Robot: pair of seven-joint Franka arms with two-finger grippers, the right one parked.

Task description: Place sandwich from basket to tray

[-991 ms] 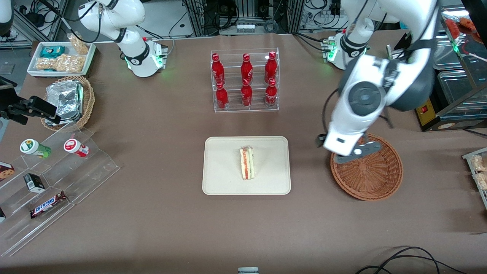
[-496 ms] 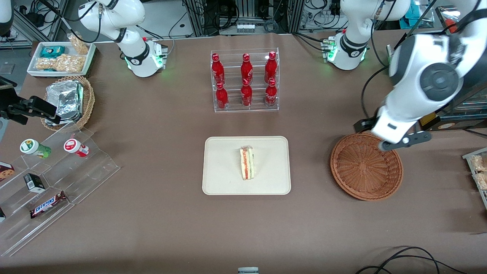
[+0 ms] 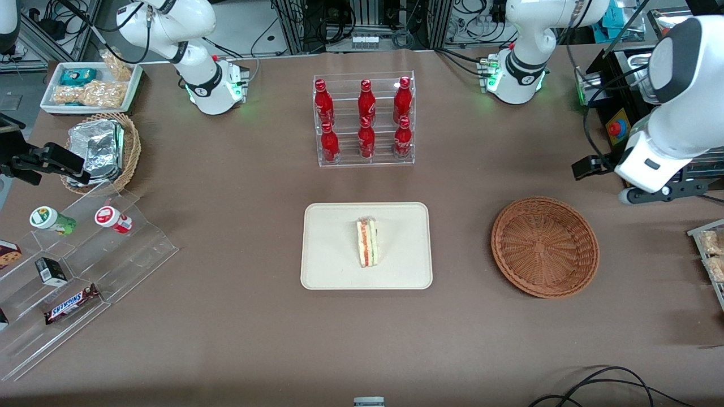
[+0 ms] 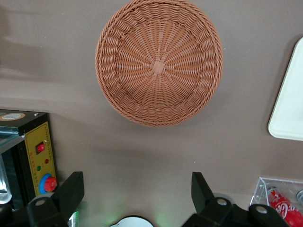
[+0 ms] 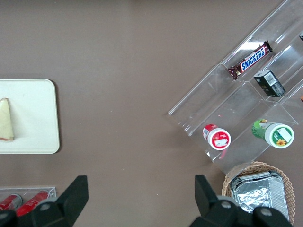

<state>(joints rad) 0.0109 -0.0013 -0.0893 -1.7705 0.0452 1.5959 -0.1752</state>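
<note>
The sandwich, a pale wedge with red and green layers, lies on the cream-beige tray in the middle of the table. It also shows in the right wrist view on the tray. The reddish-brown wicker basket is empty and sits beside the tray toward the working arm's end. My left gripper hangs above the table past the basket's edge, a little farther from the front camera. In the left wrist view it is open and empty, apart from the basket and a corner of the tray.
A clear rack of red bottles stands farther from the front camera than the tray. A black control box is close to my gripper. A stepped clear shelf with snacks and a tan basket of foil packs lie toward the parked arm's end.
My left gripper has moved from above the basket out toward the working arm's end of the table and slightly away from the front camera. The sandwich has stayed on the tray.
</note>
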